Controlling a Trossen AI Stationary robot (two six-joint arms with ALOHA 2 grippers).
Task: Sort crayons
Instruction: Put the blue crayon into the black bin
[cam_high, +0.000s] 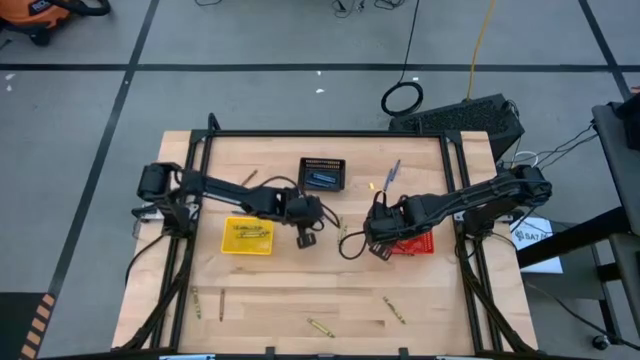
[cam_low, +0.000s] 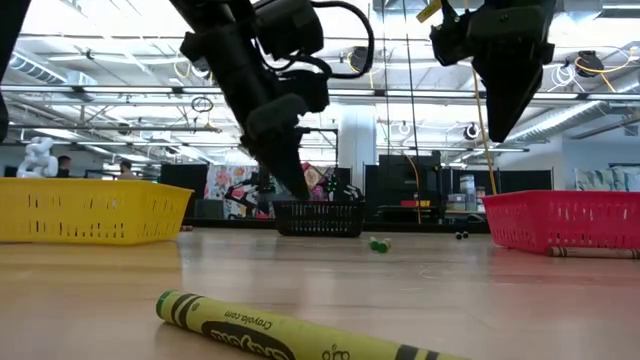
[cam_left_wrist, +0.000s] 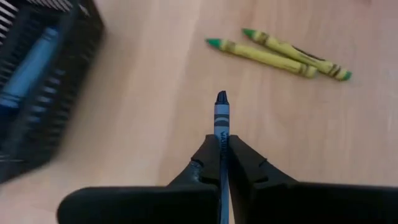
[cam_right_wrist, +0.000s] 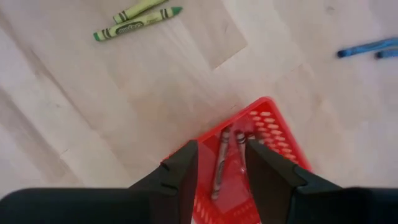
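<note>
Left pincer (cam_left_wrist: 222, 163) clenched on one blue crayon (cam_left_wrist: 221, 118), right pincer (cam_right_wrist: 222, 163) released, two yellow crayons (cam_left_wrist: 280, 53) nearby, three baskets.

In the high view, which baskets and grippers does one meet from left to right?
yellow basket → left gripper, shut on a blue crayon → black basket → right gripper, open → red basket
</note>
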